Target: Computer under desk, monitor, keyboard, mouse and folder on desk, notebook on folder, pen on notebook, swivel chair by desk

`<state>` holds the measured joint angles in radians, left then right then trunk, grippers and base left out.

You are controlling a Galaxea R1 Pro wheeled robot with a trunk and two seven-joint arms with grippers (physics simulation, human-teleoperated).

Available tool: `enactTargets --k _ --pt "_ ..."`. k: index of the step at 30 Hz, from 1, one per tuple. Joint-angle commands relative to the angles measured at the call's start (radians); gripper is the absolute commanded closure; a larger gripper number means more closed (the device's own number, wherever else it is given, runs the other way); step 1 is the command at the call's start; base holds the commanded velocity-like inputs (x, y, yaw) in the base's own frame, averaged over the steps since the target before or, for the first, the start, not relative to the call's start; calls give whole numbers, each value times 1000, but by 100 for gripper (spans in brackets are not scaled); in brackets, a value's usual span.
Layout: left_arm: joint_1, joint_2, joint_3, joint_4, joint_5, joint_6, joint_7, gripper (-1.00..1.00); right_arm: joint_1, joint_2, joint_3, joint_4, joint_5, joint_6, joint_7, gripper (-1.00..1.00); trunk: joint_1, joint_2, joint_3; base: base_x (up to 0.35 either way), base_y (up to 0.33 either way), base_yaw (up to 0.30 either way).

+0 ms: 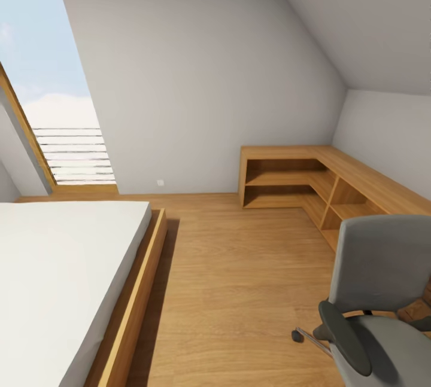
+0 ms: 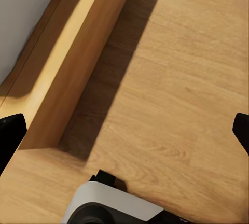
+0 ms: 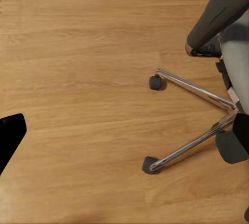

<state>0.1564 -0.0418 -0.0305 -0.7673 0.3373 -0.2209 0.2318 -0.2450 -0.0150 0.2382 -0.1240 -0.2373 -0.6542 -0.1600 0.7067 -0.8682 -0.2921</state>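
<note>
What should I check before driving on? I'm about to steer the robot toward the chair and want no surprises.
1. Chair in sight: ok, at the head view's lower right, back toward the oak shelving.
2. Folder on the seat: cannot tell, most of the seat is cut off by the frame edge.
3. Floor toward the chair: ok, bare wood in the head view.
4. Chair base clearance: not ok, its chrome legs and casters lie close under the right gripper.
5. Bed frame clearance: ok, it runs beside the left gripper, apart from it.
6. Grippers free: ok, both open, nothing between the fingers.
</note>
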Motion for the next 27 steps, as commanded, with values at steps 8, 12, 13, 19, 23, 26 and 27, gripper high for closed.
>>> enactTargets --k 8,12,13,19,23,26,27 --pt "0 0 -3 -1 8 -3 4 -100 0 0 9 1 -7 -2 -4 -100 0 -1 12 0 115 0" --pt "0 0 -3 -1 8 -3 4 -100 0 0 9 1 -7 -2 -4 -100 0 -1 18 0 233 0" --pt "0 0 -3 -1 8 -3 4 -100 0 0 9 0 -7 -2 -4 -100 0 -1 19 0 164 0" --pt "0 0 -4 -1 8 -3 4 -100 0 0 9 0 -7 -2 -4 -100 0 -1 29 0 81 0" --pt "0 0 -4 -1 8 -3 4 -100 0 0 9 0 -7 -2 -5 -100 0 -1 35 0 25 0" --pt "0 0 -4 -1 8 -3 4 -100 0 0 9 0 -7 -2 -5 -100 0 -1 40 0 11 0" --pt "0 0 -5 -1 8 -3 4 -100 0 0 9 0 -7 -2 -5 -100 0 -1 42 0 7 0"
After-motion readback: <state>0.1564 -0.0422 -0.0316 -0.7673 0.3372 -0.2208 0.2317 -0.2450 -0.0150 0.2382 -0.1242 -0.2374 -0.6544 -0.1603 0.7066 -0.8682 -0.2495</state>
